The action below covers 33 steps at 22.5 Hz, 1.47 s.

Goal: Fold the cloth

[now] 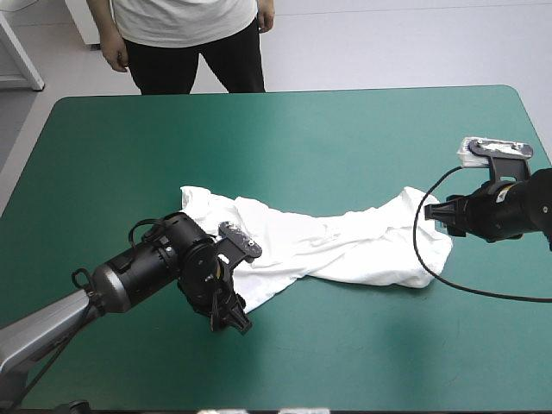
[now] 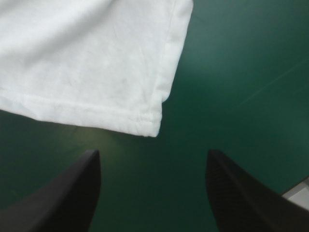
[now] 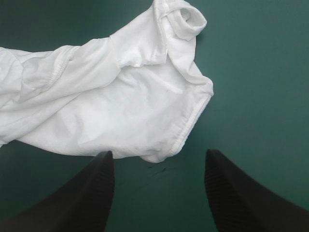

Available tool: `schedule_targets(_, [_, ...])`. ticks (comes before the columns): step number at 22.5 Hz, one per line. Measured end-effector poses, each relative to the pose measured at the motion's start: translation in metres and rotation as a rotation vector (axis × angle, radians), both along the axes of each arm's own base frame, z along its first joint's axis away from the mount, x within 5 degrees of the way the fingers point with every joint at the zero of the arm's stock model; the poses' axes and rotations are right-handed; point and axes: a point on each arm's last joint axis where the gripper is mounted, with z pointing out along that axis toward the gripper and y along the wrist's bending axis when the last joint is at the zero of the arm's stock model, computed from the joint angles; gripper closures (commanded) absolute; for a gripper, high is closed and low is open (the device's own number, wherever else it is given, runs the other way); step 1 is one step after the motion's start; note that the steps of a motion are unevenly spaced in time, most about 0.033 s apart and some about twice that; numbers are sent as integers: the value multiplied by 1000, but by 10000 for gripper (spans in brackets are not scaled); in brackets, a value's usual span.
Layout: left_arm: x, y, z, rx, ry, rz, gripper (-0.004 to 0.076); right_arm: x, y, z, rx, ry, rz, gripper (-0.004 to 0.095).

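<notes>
Item: white short-sleeved T-shirt (image 1: 319, 246) of soft fabric, lying on the desk (image 1: 345, 129) with its teal-green cover, nearer the front edge than the far one.
Long axis: left to right across the desk, as one stretched band; narrowed and twisted at mid-length, wider at both ends.
Left end: flat and smooth, ending in a straight stitched hem with a square corner.
Right end: bunched and creased, with a seamed curved edge and one rolled tube of fabric beyond it; sleeve or collar, cannot tell.
Left claw (image 2: 153, 153): black curved fingers wide apart, holding nothing; hem corner just ahead of the gap, bare cover between the fingers.
Right claw (image 3: 158, 153): black fingers likewise spread, empty; seamed edge of the right end just ahead of the gap.
</notes>
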Motion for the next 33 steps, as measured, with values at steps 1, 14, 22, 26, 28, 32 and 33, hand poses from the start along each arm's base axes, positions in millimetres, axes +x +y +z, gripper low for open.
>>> schedule_targets(1, [0, 0, -7, 16, 12, -1, 269, 0, 0, 0, -5, 0, -1, 372])
schedule_targets(14, [25, -24, -74, 119, 93, -41, 269, 0, -3, 0, -39, -3, -9, 440])
schedule_targets(22, [27, -27, -87, 144, 120, -69, 731, 0, -5, 0, -54, -4, -12, 440])
schedule_targets(26, [28, -27, -87, 152, 112, -74, 731, 2, -5, -1, -52, 1, -30, 432])
schedule_targets(28, [28, -27, -87, 152, 112, -74, 731, 7, -6, -5, -61, 10, -39, 427])
schedule_targets(32, [28, -27, -87, 152, 112, -74, 731, 33, -6, -24, -83, 71, -43, 378])
schedule_targets(33, [28, -27, -87, 152, 112, -74, 731, 48, -5, -38, -87, 113, -41, 368])
